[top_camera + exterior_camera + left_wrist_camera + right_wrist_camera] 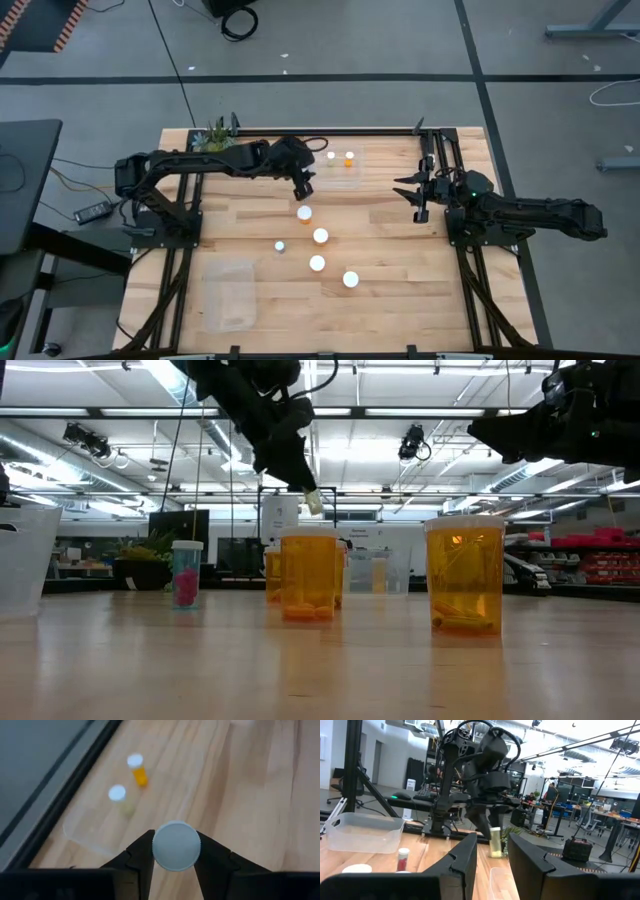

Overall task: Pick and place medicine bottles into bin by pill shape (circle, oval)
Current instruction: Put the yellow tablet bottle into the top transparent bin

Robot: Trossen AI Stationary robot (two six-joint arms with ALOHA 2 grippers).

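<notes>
Left tool (176, 851) grips 1 medicine bottle (176, 845) above table (400, 290).

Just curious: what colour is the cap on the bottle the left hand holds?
White: the round cap shows best in the left wrist view.

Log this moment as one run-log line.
left end effector: shut on bottle, raised near far bin | right end effector: empty, waiting | far bin: two bottles | table: five bottles
</notes>
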